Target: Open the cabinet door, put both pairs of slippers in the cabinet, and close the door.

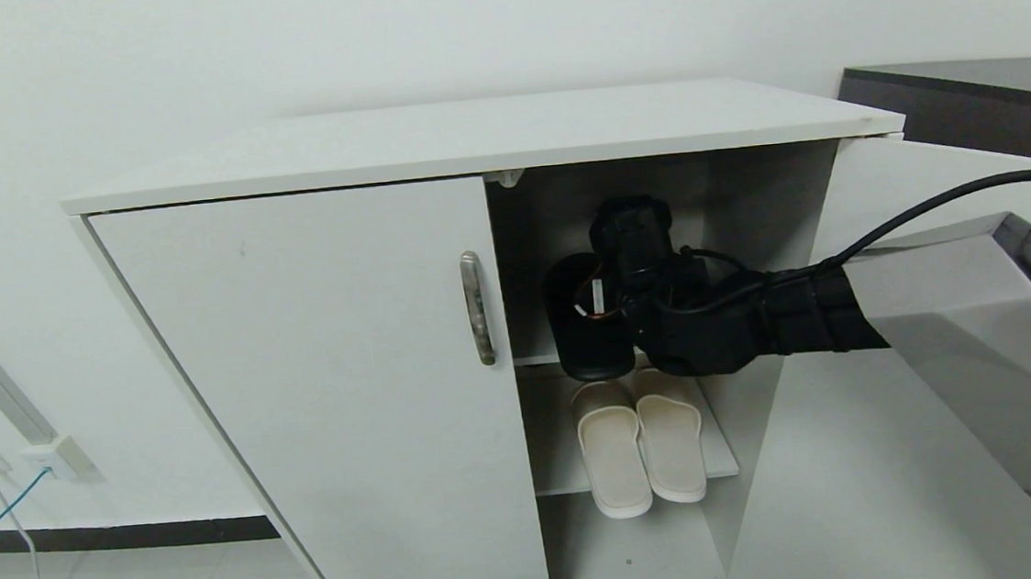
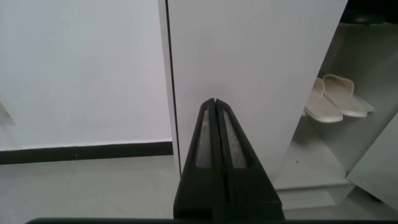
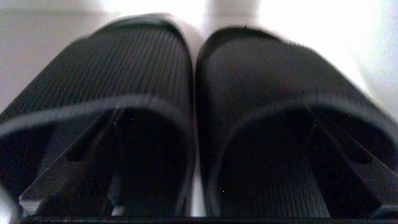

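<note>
Now the right claw [image 1: 611, 305] is open at the black slippers [image 1: 580, 344], white slippers [image 1: 640, 445] below it; the left claw [image 2: 215, 127] is clenched, empty.

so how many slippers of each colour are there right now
cream foam slide slippers: 2
black ribbed slide slippers: 2
total: 4
</note>
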`<state>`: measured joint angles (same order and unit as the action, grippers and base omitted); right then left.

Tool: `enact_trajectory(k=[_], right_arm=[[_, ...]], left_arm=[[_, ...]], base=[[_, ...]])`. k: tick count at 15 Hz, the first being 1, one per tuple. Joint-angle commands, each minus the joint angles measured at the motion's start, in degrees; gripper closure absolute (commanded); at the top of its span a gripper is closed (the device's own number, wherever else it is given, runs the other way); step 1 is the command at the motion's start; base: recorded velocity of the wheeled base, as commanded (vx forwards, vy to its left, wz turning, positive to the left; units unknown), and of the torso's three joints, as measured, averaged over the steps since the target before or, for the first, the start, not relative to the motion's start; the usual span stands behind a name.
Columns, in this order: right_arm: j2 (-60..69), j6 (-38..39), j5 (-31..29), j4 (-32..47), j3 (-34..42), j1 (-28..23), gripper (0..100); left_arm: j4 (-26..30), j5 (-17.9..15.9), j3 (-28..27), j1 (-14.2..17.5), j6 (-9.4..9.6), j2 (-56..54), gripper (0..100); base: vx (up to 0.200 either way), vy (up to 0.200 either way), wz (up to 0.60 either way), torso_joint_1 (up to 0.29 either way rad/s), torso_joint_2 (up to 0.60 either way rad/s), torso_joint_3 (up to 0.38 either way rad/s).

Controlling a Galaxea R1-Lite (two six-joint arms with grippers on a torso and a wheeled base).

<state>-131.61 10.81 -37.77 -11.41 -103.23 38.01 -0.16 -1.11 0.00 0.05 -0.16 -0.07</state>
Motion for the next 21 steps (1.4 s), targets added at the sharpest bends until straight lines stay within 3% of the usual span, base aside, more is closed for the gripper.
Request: enact_trajectory(k=[1, 10, 18, 21], right_arm=[[4.1, 0.3, 0.0, -0.3, 3.9, 0.8, 0], [19.2, 3.1, -0.5, -1.2, 23.4, 7.4, 0], [30.3, 2.9, 1.6, -12.1, 43.6, 14.6, 0], [32.3, 2.1, 3.7, -20.1, 50.8, 16.0, 0]], left_arm=[[0.0, 0.0, 0.0, 0.0, -0.02, 0.1, 100], [0.0, 0.0, 0.0, 0.1, -0.02, 0.1, 100], [0.0, 0.0, 0.0, 0.0, -0.11, 0.1, 100], [0.0, -0.1, 0.0, 0.0, -0.02, 0.1, 100]], base=[[0.0, 0.0, 0.0, 0.0, 0.0, 0.0], [0.0, 0.0, 0.0, 0.0, 0.0, 0.0], [0.0, 0.0, 0.0, 0.0, 0.0, 0.0], [0.0, 0.0, 0.0, 0.0, 0.0, 0.0]])
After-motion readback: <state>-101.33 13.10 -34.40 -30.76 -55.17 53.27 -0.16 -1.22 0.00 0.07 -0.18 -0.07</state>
